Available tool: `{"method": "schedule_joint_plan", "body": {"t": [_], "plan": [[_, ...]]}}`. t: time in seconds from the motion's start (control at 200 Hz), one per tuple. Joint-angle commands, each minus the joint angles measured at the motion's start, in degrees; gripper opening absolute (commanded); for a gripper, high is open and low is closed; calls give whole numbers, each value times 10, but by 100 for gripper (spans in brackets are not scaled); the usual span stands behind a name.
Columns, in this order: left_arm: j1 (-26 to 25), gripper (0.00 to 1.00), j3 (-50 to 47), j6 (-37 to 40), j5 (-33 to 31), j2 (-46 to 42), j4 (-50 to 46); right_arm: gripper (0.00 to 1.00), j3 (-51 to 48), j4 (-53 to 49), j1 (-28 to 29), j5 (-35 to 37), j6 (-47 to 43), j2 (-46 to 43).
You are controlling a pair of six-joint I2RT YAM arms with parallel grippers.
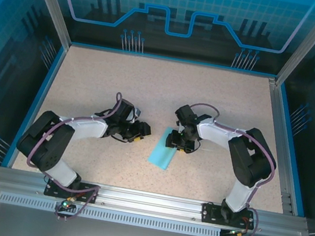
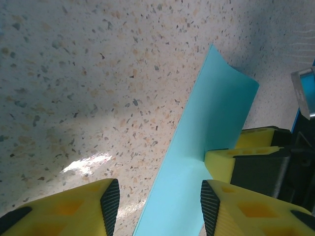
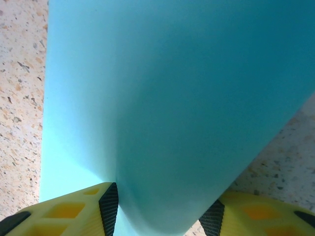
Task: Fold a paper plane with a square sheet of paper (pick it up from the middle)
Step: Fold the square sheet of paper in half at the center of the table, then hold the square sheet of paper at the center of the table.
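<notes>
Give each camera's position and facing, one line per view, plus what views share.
Top external: above and behind the bases, looking down at the table; left arm and right arm show.
Left wrist: on the left gripper, facing the table; its yellow fingers show.
Right wrist: on the right gripper, close over the paper; its fingers show.
Shared: all three see the paper.

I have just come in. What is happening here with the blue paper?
Two robot arms work on a light blue sheet of paper lying on the table. The right gripper straddles its right long edge, where the paper bows up between the fingers. The left gripper is open beside it. No plane shape yet.
</notes>
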Motion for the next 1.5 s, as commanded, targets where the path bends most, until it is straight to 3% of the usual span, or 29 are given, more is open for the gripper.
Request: {"method": "schedule_joint_plan", "body": {"t": [0.0, 0.455, 0.825, 1.491], "plan": [[-10, 49, 21, 17, 27, 12, 7, 52, -41, 25, 15, 35, -19, 85], [-40, 43, 59, 37, 70, 53, -1, 52, -37, 22, 16, 36, -10, 99], [-63, 31, 76, 45, 75, 78, -20, 52, -34, 23, 14, 30, 6, 114], [-88, 20, 98, 50, 82, 119, -30, 52, -33, 22, 15, 28, 10, 126]]}}
